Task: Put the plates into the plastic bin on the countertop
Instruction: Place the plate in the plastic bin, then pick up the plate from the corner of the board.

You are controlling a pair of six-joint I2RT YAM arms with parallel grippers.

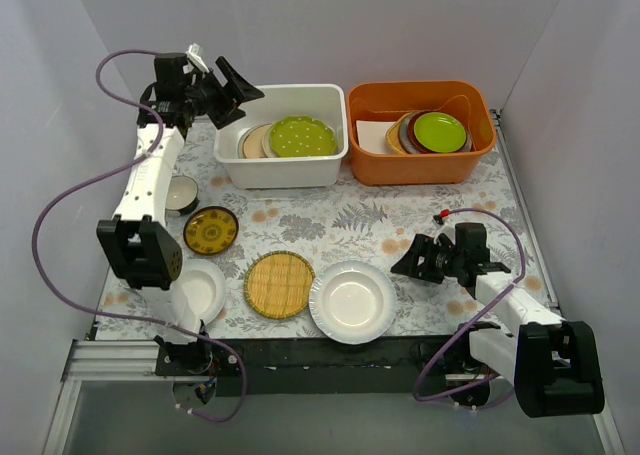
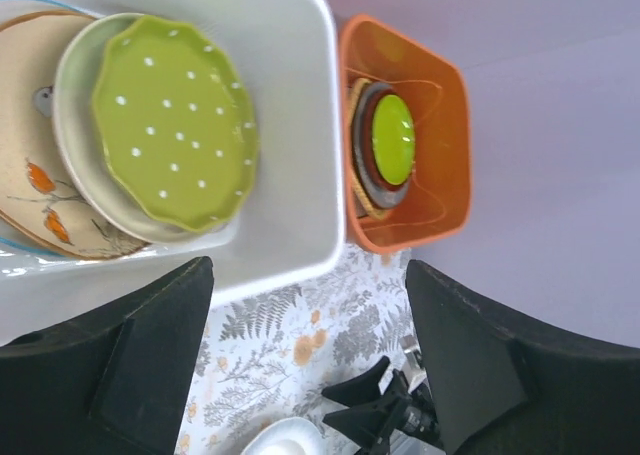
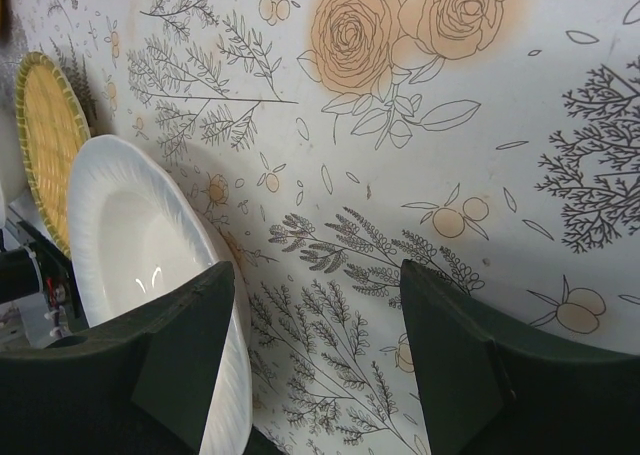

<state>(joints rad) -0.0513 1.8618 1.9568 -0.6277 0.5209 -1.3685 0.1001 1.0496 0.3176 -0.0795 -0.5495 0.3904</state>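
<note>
The white plastic bin [image 1: 285, 167] stands at the back of the fern-print countertop [image 1: 400, 210]. It holds a green dotted plate [image 1: 302, 136] lying on a plain white plate and a beige bird-and-branch plate [image 1: 257, 141]; the dotted plate [image 2: 175, 120] also shows in the left wrist view. My left gripper [image 1: 240, 93] is open and empty, raised by the bin's left end. On the cloth lie a dark-yellow patterned plate [image 1: 211, 230], a small white plate [image 1: 197, 291], a woven bamboo plate [image 1: 279, 284] and a large white plate [image 1: 351, 301]. My right gripper [image 1: 412, 262] is open and empty, low over the cloth just right of the large white plate [image 3: 130, 245].
An orange tub [image 1: 420, 162] stands to the right of the bin and holds a stack topped by a lime-green plate [image 1: 440, 131]. A small bowl [image 1: 181, 193] sits partly hidden behind my left arm. Grey walls close in the back and both sides.
</note>
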